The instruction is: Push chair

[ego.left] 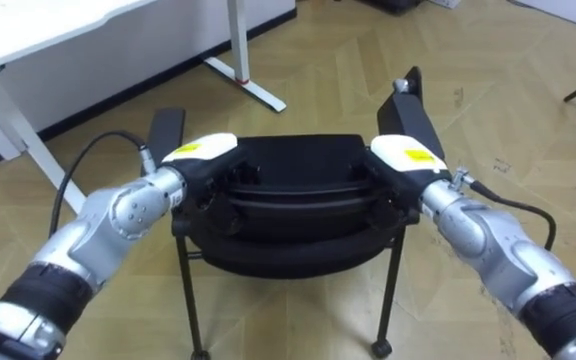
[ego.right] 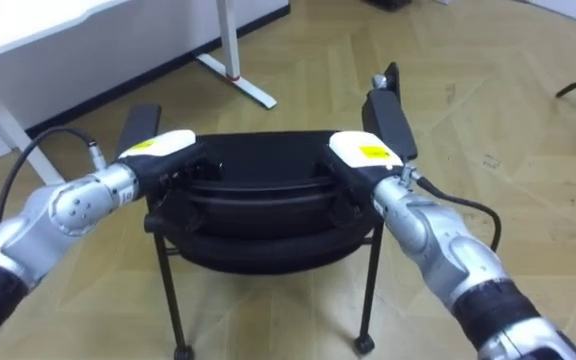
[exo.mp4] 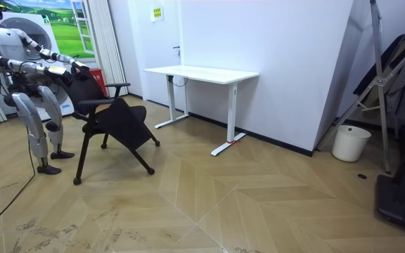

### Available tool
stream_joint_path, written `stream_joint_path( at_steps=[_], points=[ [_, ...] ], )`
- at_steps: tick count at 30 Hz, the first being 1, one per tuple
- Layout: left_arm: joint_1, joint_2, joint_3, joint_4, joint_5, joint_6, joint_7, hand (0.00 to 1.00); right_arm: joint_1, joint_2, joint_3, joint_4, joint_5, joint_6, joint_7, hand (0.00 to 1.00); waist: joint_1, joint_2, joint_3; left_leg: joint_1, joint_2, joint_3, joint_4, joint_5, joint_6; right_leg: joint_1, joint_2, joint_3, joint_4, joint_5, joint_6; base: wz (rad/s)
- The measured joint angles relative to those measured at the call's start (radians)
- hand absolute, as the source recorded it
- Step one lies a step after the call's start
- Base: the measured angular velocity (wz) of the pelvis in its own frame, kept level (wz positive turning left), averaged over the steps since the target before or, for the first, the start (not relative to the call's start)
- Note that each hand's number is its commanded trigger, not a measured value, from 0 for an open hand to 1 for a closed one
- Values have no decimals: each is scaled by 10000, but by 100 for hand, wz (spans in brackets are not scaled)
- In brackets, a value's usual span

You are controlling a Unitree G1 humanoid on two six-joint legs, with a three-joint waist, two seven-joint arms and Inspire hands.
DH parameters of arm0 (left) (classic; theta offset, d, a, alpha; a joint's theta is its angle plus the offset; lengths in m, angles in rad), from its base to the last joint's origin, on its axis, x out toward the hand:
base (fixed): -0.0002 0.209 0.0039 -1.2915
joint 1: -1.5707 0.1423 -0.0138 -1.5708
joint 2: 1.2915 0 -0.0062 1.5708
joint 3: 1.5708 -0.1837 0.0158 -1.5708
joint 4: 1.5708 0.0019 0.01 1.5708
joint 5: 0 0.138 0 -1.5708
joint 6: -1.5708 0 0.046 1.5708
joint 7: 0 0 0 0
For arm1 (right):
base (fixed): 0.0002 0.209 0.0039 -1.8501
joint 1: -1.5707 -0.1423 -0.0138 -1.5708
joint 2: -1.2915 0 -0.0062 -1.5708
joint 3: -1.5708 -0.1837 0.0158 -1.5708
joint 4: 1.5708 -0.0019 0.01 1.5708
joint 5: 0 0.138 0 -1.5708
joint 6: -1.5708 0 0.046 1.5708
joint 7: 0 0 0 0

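Black office chair with armrests [ego.left: 288, 205] stands just ahead of both hands. The left hand [ego.left: 200, 155] and right hand [ego.left: 406, 155] rest on its backrest's top corners. Fingers blend into the black frame, so the grip cannot be told. White rectangular desk [ego.left: 48, 30] lies beyond the left hand.

eye views: down from head, close; room view: apparently sideways, far; shared: chair [ego.left: 288, 195]
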Motion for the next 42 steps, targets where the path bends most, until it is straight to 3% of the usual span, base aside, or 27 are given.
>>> stream_joint_path(
  at_steps=[3, 6, 7, 9, 10, 11, 12, 13, 15, 17, 20, 24, 27, 28, 29, 30, 31, 33, 34, 35, 36, 37, 38, 40, 42],
  points=[
    [-69, 4, 26, 66, 9, -51, -2, 100, -23, 15, -29, 18, -10, -25, -1, 100, -3, -62, 24, -188, 94, -95, 400, -130, -68, -184, -122, -107, 501, -236, -88, 11],
    [-288, -12, 14, 380, 22, -166, 9, 100, -177, 67, -29, 215, 3, -142, -4, 100, -39, -99, 107, -554, 229, 48, 1545, -469, -193, -382, -175, -254, 1341, -769, -217, 19],
    [-331, -46, 18, 498, 65, -178, 102, 100, -222, 130, -52, 379, 2, -217, -64, 100, -137, -162, 166, -872, 354, 394, 2418, -496, -229, -404, -284, -373, 1646, -1072, -274, 42],
    [-294, -103, -3, 613, 71, -209, 229, 100, -265, 167, -54, 588, -29, -354, -45, 100, -213, -143, 167, -1551, 683, 573, 4152, -442, -238, -376, -266, -503, 2177, -1510, -256, 31],
    [-311, -127, -23, 646, 83, -208, 262, 100, -274, 208, -53, 754, -67, -477, -45, 100, -270, -65, 196, -1897, 943, 631, 5170, -259, -200, -275, -156, -496, 2448, -1724, -322, 7],
    [-178, -168, -84, 752, 65, -212, 283, 100, -244, 216, -13, 857, -59, -532, -46, 100, -212, 29, 246, -2256, 1154, 710, 6139, 138, -192, -132, -88, -501, 2634, -1886, -411, 3],
    [-154, -216, -96, 824, 63, -216, 286, 100, -214, 221, 2, 885, -63, -531, -45, 100, -188, -47, 277, -2491, 1172, 702, 6589, 473, -149, -63, -81, -457, 2731, -1963, -436, 0],
    [-72, -323, -93, 925, 52, -247, 364, 100, -117, 223, 39, 889, -85, -531, -56, 100, -87, -55, 226, -2813, 1160, 695, 7133, 901, -111, 84, -156, -403, 2865, -2114, -467, 0],
    [72, -436, -90, 986, 33, -279, 513, 100, -124, 97, 96, 815, -165, -551, -77, 100, -60, 17, 216, -3212, 1077, 749, 6668, 749, 11, 68, -167, -391, 2955, -2194, -506, -6],
    [79, -492, -118, 1002, 41, -386, 682, 100, -133, -6, 131, 815, -206, -607, -90, 100, 119, 79, 175, -3504, 736, 779, 4683, 803, -68, 71, -227, -384, 2980, -2268, -534, -26],
    [35, -487, -133, 1001, 32, -493, 695, 100, -132, -157, 270, 728, -123, -654, -221, 100, 189, 193, 96, -3390, 438, 878, 2171, 954, -197, 76, -169, -306, 3002, -2408, -451, -15],
    [-217, -473, -137, 996, 62, -497, 705, 100, -236, -185, 252, 745, -141, -651, -439, 100, 329, 147, 49, -3447, 400, 1056, 2092, 1322, 20, 20, -344, -181, 2995, -2602, -159, -21],
    [-365, -410, -151, 974, 60, -563, 704, 100, -337, -185, 257, 777, -141, -621, -556, 100, 547, 73, -9, -3464, 406, 1338, 2500, 1243, 132, 158, -914, -498, 3024, -2844, 289, -40],
    [-410, -347, -164, 976, 69, -615, 700, 100, -337, -140, 257, 795, -139, -597, -630, 100, 649, -25, -66, -3418, 256, 1446, 2670, 981, 496, 272, -1298, -708, 3164, -2956, 517, -34],
    [-450, -232, -173, 979, 75, -638, 694, 100, -376, 1, 256, 820, -137, -498, -696, 100, 649, -264, -140, -3360, -176, 1404, 2690, 755, 813, 216, -1671, -745, 3502, -3024, 663, -20],
    [-481, -175, -185, 982, 75, -639, 673, 100, -413, 52, 251, 824, -136, -457, -723, 100, 592, -378, -179, -3333, -378, 1374, 2713, 695, 885, 204, -1849, -742, 3673, -3091, 781, 9],
    [-618, -129, -188, 982, 93, -639, 678, 100, -494, 71, 245, 820, -124, -409, -749, 100, 516, -617, -143, -3320, -631, 1313, 2894, 474, 975, 157, -2067, -710, 4078, -3150, 908, 11],
    [-797, -49, -176, 982, 98, -645, 681, 100, -684, 134, 242, 859, -104, -326, -755, 100, 583, -531, -41, -3363, -619, 1215, 3289, 116, 1063, -352, -2221, -504, 5393, -2653, 812, -9],
    [-811, -15, -171, 1007, 98, -650, 687, 100, -784, 207, 269, 983, -112, -310, -768, 100, 592, -421, 81, -3239, -613, 1114, 3348, -17, 1079, -738, -2256, -260, 6255, -1938, 800, -6],
    [-845, -14, -191, 1028, 94, -670, 687, 100, -777, 211, 295, 1020, -85, -316, -781, 100, 544, -322, 115, -3130, -607, 891, 3375, -145, 1081, -1176, -2244, -124, 6969, -1064, 797, 0],
    [-888, 9, -194, 1028, 95, -707, 687, 100, -778, 223, 302, 1039, -66, -322, -781, 100, 562, -298, 111, -3045, -603, 840, 3353, -184, 1079, -1370, -2233, -9, 7249, -674, 804, 4],
    [-923, 44, -206, 1061, 101, -769, 696, 100, -781, 267, 301, 1066, -71, -323, -823, 100, 598, -214, 155, -2970, -619, 590, 3339, -271, 1067, -1727, -2123, 190, 7784, -6, 790, -10],
    [-994, 91, -219, 1085, 94, -778, 713, 100, -835, 312, 302, 1100, -78, -327, -901, 100, 625, -93, 232, -2921, -619, 275, 3338, -320, 1052, -2106, -1970, 287, 8059, 61, 787, -12],
    [-1014, 209, -212, 1086, 35, -784, 815, 100, -1003, 374, 427, 1184, -119, -328, -1060, 100, 642, 67, 337, -2820, -621, -110, 3213, -370, 993, -2723, -1636, 220, 7766, -438, 787, -6],
    [-1055, 247, -190, 1102, 16, -790, 861, 100, -1100, 391, 466, 1211, -125, -327, -1120, 100, 645, 102, 381, -2757, -643, -410, 3175, -413, 916, -3244, -1429, 120, 6850, -668, 765, 17]
  ],
)
